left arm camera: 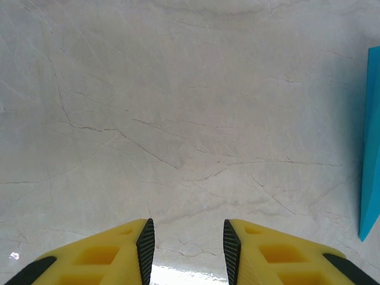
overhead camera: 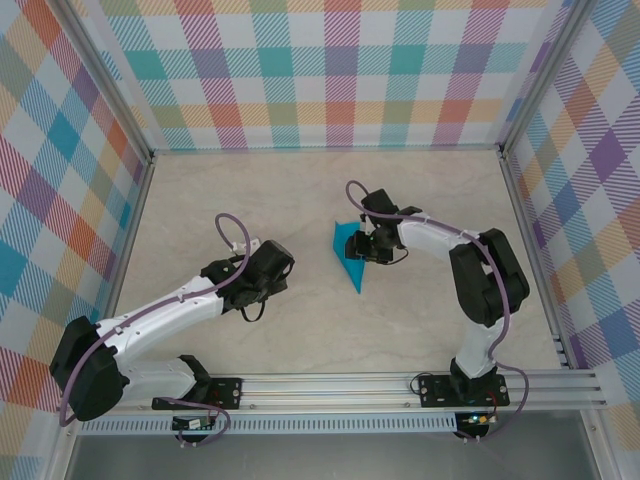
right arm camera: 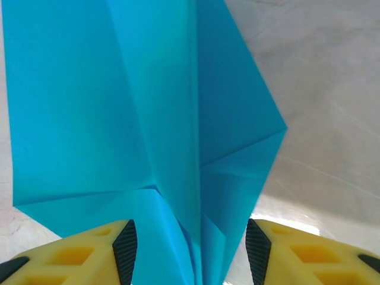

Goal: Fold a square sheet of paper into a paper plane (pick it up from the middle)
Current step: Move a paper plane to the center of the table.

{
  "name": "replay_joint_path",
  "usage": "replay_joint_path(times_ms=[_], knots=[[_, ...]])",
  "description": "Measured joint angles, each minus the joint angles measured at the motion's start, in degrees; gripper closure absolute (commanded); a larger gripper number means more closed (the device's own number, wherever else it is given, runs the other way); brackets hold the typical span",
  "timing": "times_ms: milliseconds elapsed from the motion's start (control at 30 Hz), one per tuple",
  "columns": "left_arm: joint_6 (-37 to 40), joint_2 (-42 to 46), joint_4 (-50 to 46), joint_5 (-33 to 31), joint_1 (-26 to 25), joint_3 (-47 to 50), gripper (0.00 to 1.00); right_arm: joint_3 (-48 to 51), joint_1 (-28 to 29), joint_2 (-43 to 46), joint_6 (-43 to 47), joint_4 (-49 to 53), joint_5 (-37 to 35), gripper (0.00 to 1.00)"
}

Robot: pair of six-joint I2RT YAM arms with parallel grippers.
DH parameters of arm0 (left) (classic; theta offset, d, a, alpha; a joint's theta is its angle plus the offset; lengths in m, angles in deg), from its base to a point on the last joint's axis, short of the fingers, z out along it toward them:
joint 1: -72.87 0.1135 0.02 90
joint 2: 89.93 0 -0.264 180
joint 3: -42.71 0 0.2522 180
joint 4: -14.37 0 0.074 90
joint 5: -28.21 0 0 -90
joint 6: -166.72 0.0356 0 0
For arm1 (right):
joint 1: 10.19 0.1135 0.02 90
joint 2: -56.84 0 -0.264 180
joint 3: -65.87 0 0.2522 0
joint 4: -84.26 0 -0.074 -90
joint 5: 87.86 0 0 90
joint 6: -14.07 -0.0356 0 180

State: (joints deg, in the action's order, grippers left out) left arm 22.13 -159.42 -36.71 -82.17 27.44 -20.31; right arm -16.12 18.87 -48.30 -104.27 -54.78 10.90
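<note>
The right end effector [right arm camera: 190,246] stands spread, its 2 black pads [right arm camera: 125,248] on either side of the blue paper [right arm camera: 119,107]. In the right wrist view a stack of folded layers rises into the gap between the jaws. The right pad is clear of the paper, with a strip of tabletop showing beside it. On the left, the paper lies up against the pad, and I cannot tell whether they touch. It reads as jaws bracketing the paper, not pinching it.

From that gap, a sharp crease runs straight away from the end effector. A broad flap lies to the left of it and a narrower flap, ending in a corner, to the right.

From above, the right end effector [overhead camera: 368,247] sits at the right flank of the paper [overhead camera: 345,250], reaching in from the right. The paper lies on the tabletop [overhead camera: 250,200] near the middle. It is a narrow wedge whose long axis runs roughly far to near, broad end away and tip toward the arm bases.

The left end effector [left arm camera: 185,243] is also spread, with nothing between its yellow fingers [left arm camera: 122,249] but bare tabletop [left arm camera: 178,89]. The paper [left arm camera: 371,142] shows as a blue strip at the right edge of the left wrist view. From above, the left end effector [overhead camera: 272,268] is well apart from the paper, which lies to its right.

So the right arm is the nearer one by far. I judge that the next move depends on the right jaws closing across the raised layers, squarely over the crease. The left arm would have to travel to its right to help.
</note>
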Motion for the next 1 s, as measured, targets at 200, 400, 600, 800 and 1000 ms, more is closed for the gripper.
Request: replay_joint_path(times_ms=[200,400,600,800,1000], knots=[[0.0,-0.4,0.0,0.4,0.0,0.1,0.62,0.4,0.0,-1.4,0.7,-2.2,3.2,0.55],[0.0,-0.5,0.1,0.4,0.0,0.2,0.62,0.5,0.3,-2.2,1.5,-2.3,4.1,0.67],[0.0,-0.5,0.1,0.4,0.0,0.2,0.62,-1.4,2.7,-4.9,2.6,0.7,0.2,0.88],[0.0,-0.5,0.0,0.4,0.0,0.3,0.62,-8.3,6.8,-7.8,2.6,6.6,-9.2,0.99],[0.0,-0.5,0.0,0.3,0.1,0.3,0.62,-14.3,9.2,-9.5,0.2,12.7,-17.6,0.98]])
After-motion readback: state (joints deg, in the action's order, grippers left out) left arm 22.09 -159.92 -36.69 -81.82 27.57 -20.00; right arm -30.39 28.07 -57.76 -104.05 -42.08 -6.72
